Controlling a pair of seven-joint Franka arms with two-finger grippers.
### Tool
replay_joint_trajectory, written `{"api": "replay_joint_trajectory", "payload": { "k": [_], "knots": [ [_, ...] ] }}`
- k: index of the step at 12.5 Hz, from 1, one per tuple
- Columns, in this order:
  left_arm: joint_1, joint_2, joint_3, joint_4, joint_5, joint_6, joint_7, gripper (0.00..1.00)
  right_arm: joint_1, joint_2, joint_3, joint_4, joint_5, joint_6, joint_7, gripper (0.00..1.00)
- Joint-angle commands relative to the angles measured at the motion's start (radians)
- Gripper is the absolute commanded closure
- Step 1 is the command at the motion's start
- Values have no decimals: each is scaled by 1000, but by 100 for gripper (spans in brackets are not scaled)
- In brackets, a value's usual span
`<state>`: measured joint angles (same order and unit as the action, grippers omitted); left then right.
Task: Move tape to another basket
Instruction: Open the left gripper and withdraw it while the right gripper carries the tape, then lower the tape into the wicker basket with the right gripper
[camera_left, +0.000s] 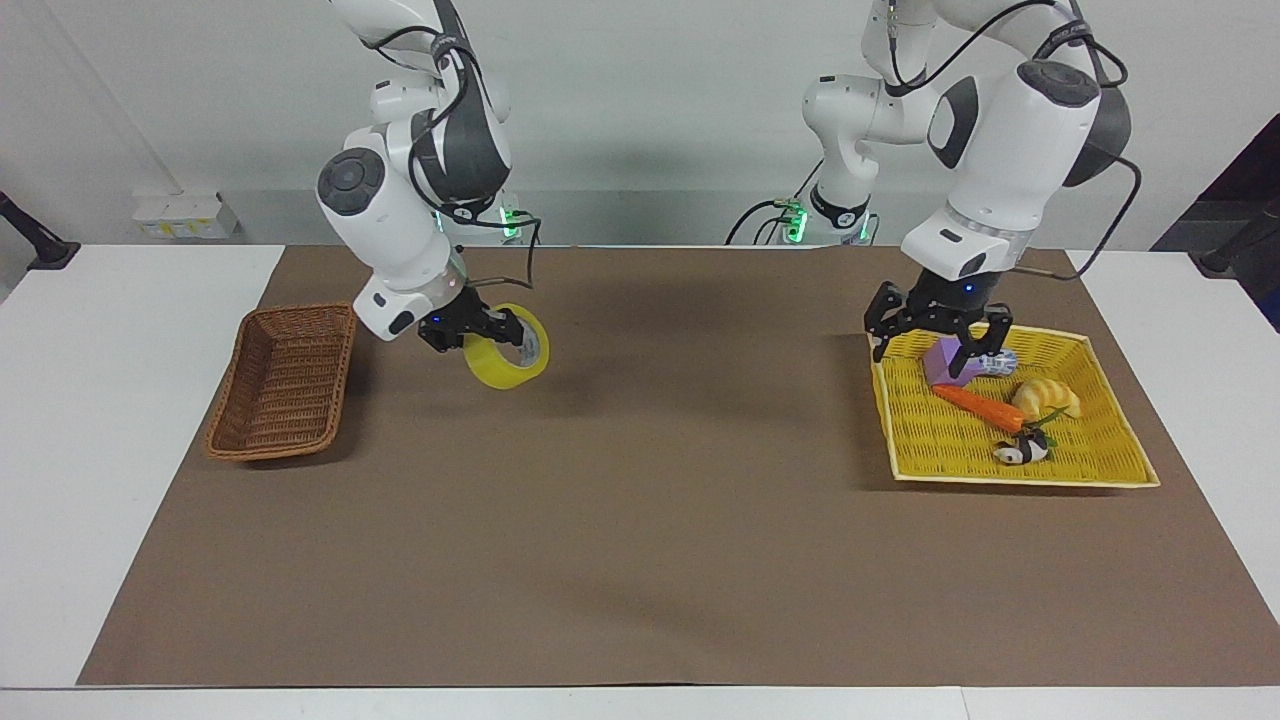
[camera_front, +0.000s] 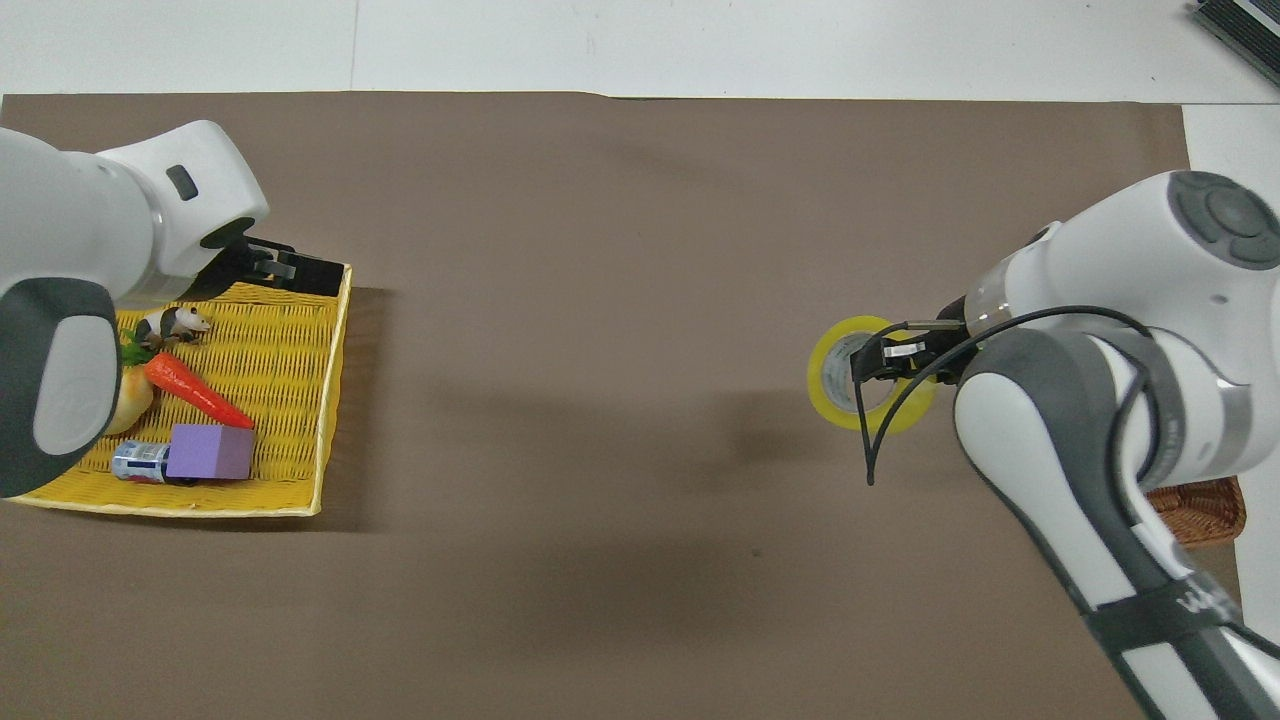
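The tape (camera_left: 500, 368), a yellow roll with a pale core, hangs over the brown mat beside the brown wicker basket (camera_left: 285, 380). My right gripper (camera_left: 490, 330) is shut on the tape's rim, with one finger inside the core. In the overhead view the tape (camera_front: 830, 385) shows at my right gripper (camera_front: 880, 360), and the right arm hides most of the brown basket (camera_front: 1200, 510). My left gripper (camera_left: 925, 355) is open and holds nothing. It hovers over the edge of the yellow basket (camera_left: 1000, 480) that faces the table's middle.
The yellow basket (camera_front: 330, 400) at the left arm's end of the table holds a purple block (camera_left: 950, 358), a small can (camera_left: 995, 360), a carrot (camera_left: 980, 405), a yellow bread-like toy (camera_left: 1045, 397) and a panda figure (camera_left: 1020, 452). A brown mat (camera_left: 640, 520) covers the table.
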<state>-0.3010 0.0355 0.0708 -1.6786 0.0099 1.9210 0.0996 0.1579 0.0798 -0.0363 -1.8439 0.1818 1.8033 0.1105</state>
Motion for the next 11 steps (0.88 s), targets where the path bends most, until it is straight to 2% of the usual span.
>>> {"api": "replay_joint_trajectory", "payload": {
  "k": [1, 3, 5, 8, 11],
  "knots": [
    [0, -6, 3, 135, 41, -198, 22, 0, -92, -43, 7, 75, -42, -125, -84, 100],
    [9, -17, 3, 215, 50, -334, 23, 0, -177, -87, 6, 104, -68, -209, -161, 100],
    [58, -17, -2, 240, 45, -392, 31, 0, -251, -109, 7, 111, -119, -257, -228, 100],
    [92, -66, 7, 211, 36, -390, 148, 0, -343, -139, 9, 62, -180, -217, -219, 100],
    [99, -71, 7, 203, 35, -389, 150, 0, -389, -141, 9, -24, -257, -145, -227, 100]
  ]
}}
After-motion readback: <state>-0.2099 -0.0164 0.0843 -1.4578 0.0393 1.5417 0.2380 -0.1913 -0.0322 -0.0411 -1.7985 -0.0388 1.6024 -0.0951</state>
